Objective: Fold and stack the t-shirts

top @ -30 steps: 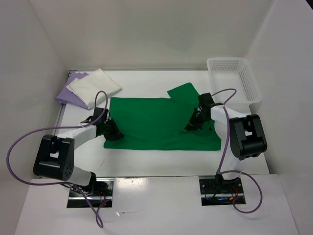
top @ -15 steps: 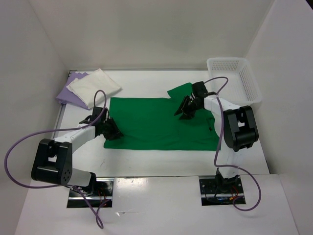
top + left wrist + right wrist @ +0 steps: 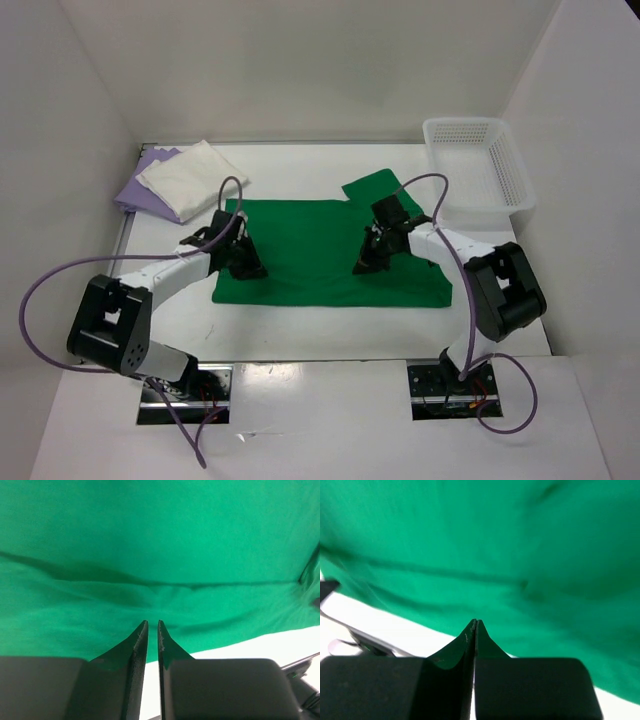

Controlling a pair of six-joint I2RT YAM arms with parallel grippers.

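Observation:
The bright green t-shirt [image 3: 310,250] lies flat in the middle of the table as a wide rectangle, with one sleeve [image 3: 372,186] sticking out at its far right. It fills the left wrist view [image 3: 160,540] and the right wrist view [image 3: 520,540]. My left gripper [image 3: 248,265] is over the shirt's left part, its jaws [image 3: 152,624] almost together with nothing between them. My right gripper [image 3: 366,262] is over the shirt's right-middle part, its jaws [image 3: 475,622] pressed together and empty. The cream white t-shirt [image 3: 192,177] lies folded on the lavender t-shirt [image 3: 135,192] at the far left.
A white plastic mesh basket [image 3: 480,165] stands at the far right corner. White walls enclose the table on three sides. Bare white table [image 3: 320,325] shows along the shirt's near edge, also in both wrist views.
My left gripper moved right, from the shirt's left edge onto the cloth. My right gripper went a little way toward the sleeve and then came back down and left over the shirt's body.

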